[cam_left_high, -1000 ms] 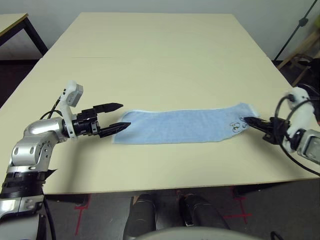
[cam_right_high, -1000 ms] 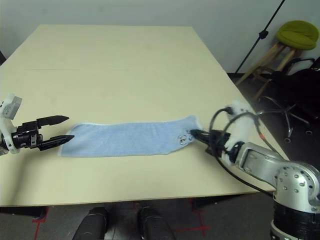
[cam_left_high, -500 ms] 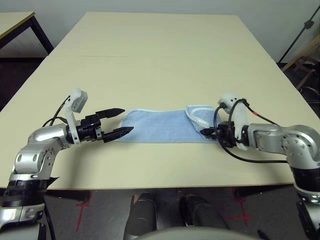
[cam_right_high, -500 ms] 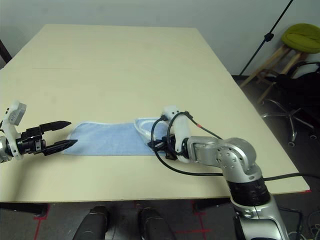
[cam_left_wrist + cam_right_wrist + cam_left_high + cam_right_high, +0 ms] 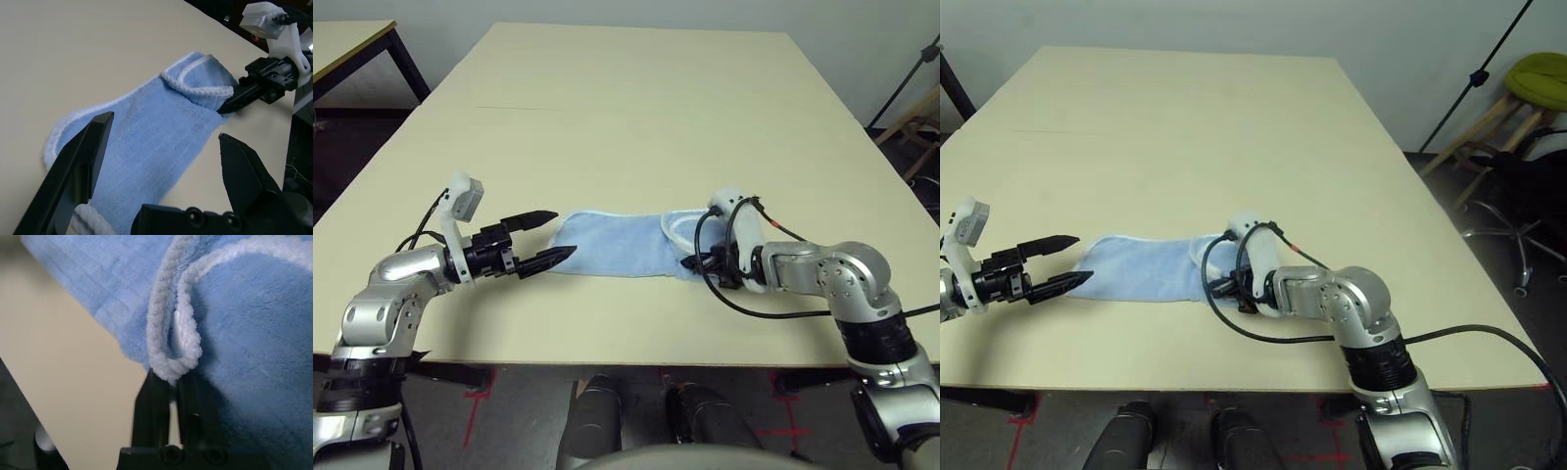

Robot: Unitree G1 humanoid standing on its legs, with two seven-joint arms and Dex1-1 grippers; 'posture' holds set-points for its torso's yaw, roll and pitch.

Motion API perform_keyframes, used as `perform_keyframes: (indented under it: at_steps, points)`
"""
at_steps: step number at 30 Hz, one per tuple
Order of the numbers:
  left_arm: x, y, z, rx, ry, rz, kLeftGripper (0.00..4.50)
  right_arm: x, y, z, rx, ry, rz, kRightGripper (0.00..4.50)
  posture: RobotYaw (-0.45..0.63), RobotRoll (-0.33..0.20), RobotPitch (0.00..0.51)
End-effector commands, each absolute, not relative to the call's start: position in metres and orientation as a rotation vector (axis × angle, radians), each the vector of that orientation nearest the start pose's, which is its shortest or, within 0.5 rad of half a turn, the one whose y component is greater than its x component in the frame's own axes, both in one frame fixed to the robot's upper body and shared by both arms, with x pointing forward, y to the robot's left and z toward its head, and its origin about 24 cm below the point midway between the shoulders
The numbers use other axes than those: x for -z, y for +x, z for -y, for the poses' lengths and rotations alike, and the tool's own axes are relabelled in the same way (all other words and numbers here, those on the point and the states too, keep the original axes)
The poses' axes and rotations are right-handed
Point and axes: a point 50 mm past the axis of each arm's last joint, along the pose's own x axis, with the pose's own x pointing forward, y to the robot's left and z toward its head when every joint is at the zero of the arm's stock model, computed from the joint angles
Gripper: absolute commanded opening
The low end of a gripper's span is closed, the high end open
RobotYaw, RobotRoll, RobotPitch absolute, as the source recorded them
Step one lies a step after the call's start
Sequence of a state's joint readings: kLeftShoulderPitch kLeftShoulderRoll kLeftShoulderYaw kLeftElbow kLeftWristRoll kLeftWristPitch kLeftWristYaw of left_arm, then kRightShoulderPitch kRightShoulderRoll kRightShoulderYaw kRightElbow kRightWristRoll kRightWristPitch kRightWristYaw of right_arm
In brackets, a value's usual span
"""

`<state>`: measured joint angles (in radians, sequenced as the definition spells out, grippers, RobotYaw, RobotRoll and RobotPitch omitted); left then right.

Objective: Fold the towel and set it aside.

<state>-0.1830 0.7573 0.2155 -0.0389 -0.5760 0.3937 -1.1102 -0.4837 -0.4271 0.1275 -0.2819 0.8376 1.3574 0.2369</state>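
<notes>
Towel (image 5: 617,245) partly folded near the worktop's (image 5: 636,117) front edge.
Right pincer (image 5: 690,262) pinches the folded-over white edging; left pincer (image 5: 548,238) gapes wide, empty, at the opposite end.

Surface: pale cream table (image 5: 636,108), faint seam across its far part | Lying on it: light-blue towel (image 5: 612,247) with white edging, near front edge, right end folded back over itself

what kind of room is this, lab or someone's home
Probably a lab or office workroom, not a home. A large plain beige table holds just a blue towel. Around it are a rolling office chair, a stool with a green cushion, and red tape marks on the floor.
</notes>
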Motion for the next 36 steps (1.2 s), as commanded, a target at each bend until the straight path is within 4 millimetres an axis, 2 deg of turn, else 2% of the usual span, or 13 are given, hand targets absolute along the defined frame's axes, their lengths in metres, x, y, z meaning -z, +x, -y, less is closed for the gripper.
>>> perform_keyframes:
  at_steps: [1,7,8,9,12,14,16,19,23,30,32,35,36]
  points:
    - [-0.147,0.262,-0.249,0.939,0.090,-0.109,4.50,-0.143,0.262,0.120,-0.916,0.044,-0.659,1.72,0.18,0.000,0.113]
    - [-0.161,0.276,-0.236,0.903,0.066,-0.135,4.50,-0.194,0.256,0.164,-1.048,-0.035,-0.499,4.00,0.16,0.000,0.114]
    - [-0.164,0.278,-0.231,0.910,0.073,-0.126,4.50,-0.202,0.259,0.175,-1.017,-0.054,-0.454,4.33,0.15,0.000,0.116]
    - [-0.167,0.280,-0.227,0.914,0.077,-0.120,4.50,-0.209,0.265,0.185,-0.974,-0.061,-0.395,4.47,0.15,0.000,0.116]
    - [-0.174,0.287,-0.208,0.932,0.100,-0.104,4.50,-0.216,0.281,0.218,-0.824,-0.150,-0.262,4.47,0.15,0.000,0.117]
    - [-0.176,0.293,-0.188,0.992,0.086,-0.096,4.50,-0.205,0.288,0.235,-0.765,-0.223,-0.251,4.47,0.14,0.000,0.120]
    - [-0.174,0.300,-0.169,1.028,0.083,-0.096,4.50,-0.190,0.292,0.243,-0.747,-0.277,-0.259,4.47,0.14,0.000,0.120]
    - [-0.172,0.311,-0.141,1.070,0.086,-0.051,4.50,-0.175,0.299,0.240,-0.723,-0.215,-0.232,4.47,0.14,0.000,0.119]
    - [-0.171,0.326,-0.111,1.067,0.092,0.005,4.50,-0.163,0.305,0.224,-0.705,-0.191,-0.152,4.47,0.13,0.000,0.118]
    - [-0.157,0.330,-0.095,1.096,0.089,-0.023,4.50,-0.144,0.298,0.201,-0.739,-0.118,-0.143,4.47,0.12,0.000,0.117]
    - [-0.151,0.327,-0.095,1.107,0.089,-0.049,4.50,-0.142,0.300,0.197,-0.734,-0.092,-0.133,4.09,0.12,0.000,0.117]
    - [-0.144,0.325,-0.094,1.116,0.097,-0.065,3.90,-0.139,0.302,0.189,-0.749,-0.072,-0.124,3.19,0.12,0.000,0.116]
    - [-0.143,0.325,-0.093,1.112,0.093,-0.073,3.53,-0.138,0.303,0.187,-0.748,-0.071,-0.122,2.75,0.12,0.000,0.116]
